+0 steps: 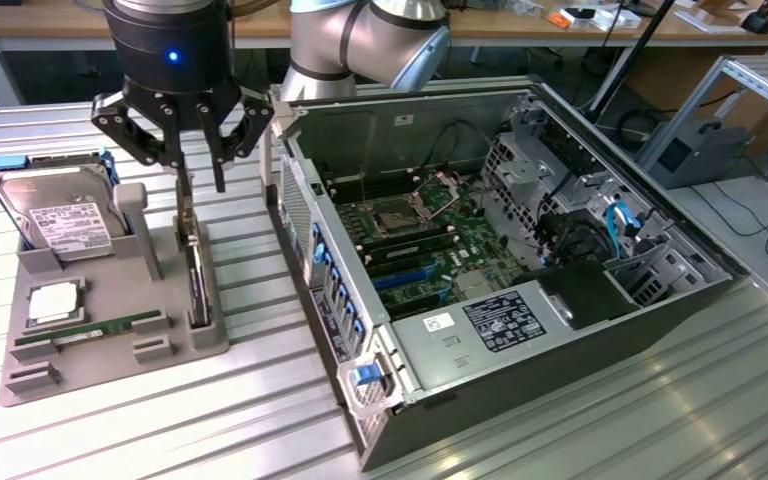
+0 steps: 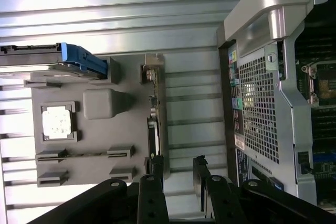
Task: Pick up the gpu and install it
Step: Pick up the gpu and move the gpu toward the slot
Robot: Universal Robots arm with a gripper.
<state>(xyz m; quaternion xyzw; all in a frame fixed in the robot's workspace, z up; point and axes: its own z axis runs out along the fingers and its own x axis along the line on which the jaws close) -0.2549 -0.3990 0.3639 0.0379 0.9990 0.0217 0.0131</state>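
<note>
Exterior view: the end effector (image 1: 200,178) hangs straight down from the arm, released and holding nothing, just above the gpu (image 1: 195,275), a thin dark card standing on edge in the grey holder (image 1: 177,345) beside the computer case (image 1: 564,335).

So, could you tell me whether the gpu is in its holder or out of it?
In: the gpu stands on edge in the grey holder's slot, with the fingers open above it, not closed on it.
</note>
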